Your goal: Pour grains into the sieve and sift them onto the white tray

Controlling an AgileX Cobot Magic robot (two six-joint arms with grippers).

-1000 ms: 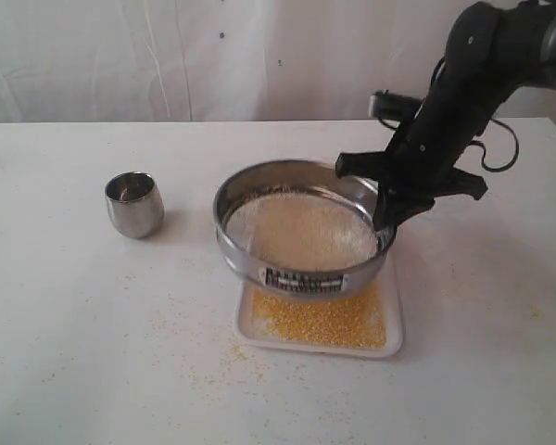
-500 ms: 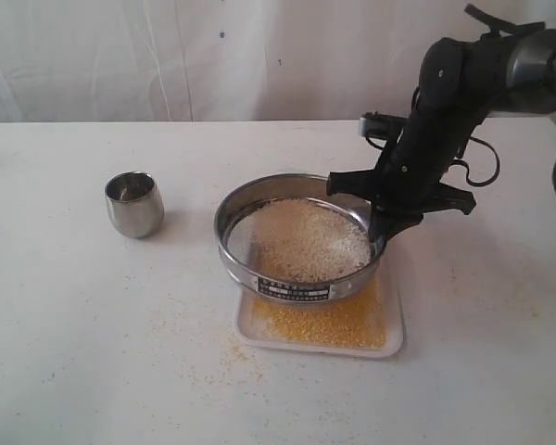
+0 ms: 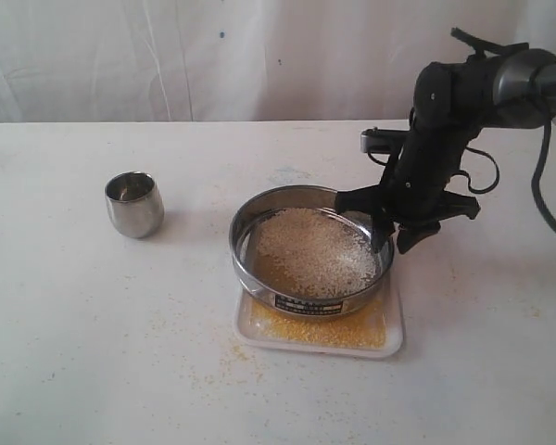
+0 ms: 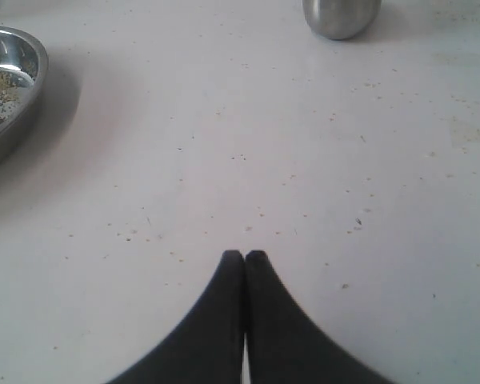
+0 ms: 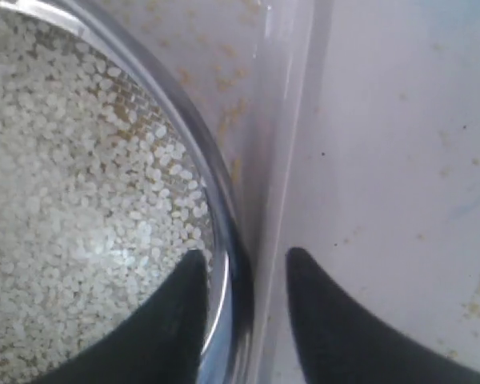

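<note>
The sieve (image 3: 259,276) rests level on the white tray (image 3: 395,339). It holds pale coarse grains (image 3: 310,250), and fine golden-yellow grains (image 3: 352,332) lie on the tray below. My right gripper (image 3: 396,239) is open and straddles the sieve's right rim. In the right wrist view one finger is inside over the grains (image 5: 80,176) and the other is outside above the tray (image 5: 282,160), clear of the sieve rim (image 5: 224,218); my right gripper (image 5: 245,254) holds nothing. My left gripper (image 4: 245,254) is shut and empty above the bare table, away from the sieve (image 4: 24,96).
A small rounded steel cup (image 3: 134,204) stands upright left of the sieve; it shows again as the cup (image 4: 340,16) in the left wrist view. Scattered yellow grains (image 3: 204,362) dot the white table in front of the tray. A white curtain hangs behind.
The sieve went from raised and tilted to level on the tray, shifting slightly right. My right gripper came down with it, and its fingers have spread off the rim.
</note>
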